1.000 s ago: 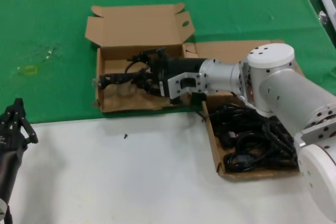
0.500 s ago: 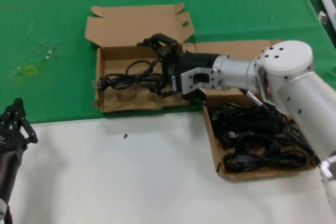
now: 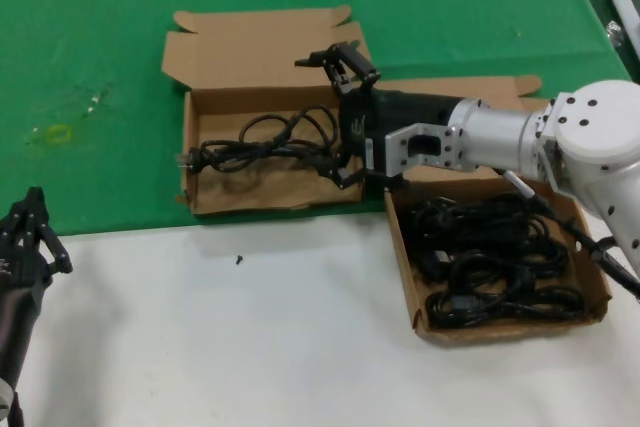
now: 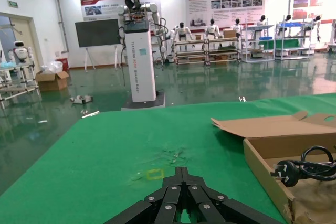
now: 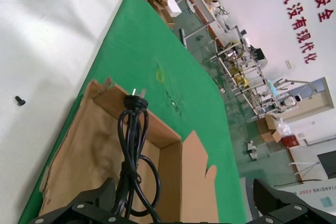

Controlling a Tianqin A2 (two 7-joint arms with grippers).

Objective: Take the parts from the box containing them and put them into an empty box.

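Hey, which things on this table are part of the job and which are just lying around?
Job:
- power cord lying in the left box
- right box full of cords
- right claw, open over the left box
- left claw, parked at the near left

Lying about:
- small black screw
- yellow ring mark
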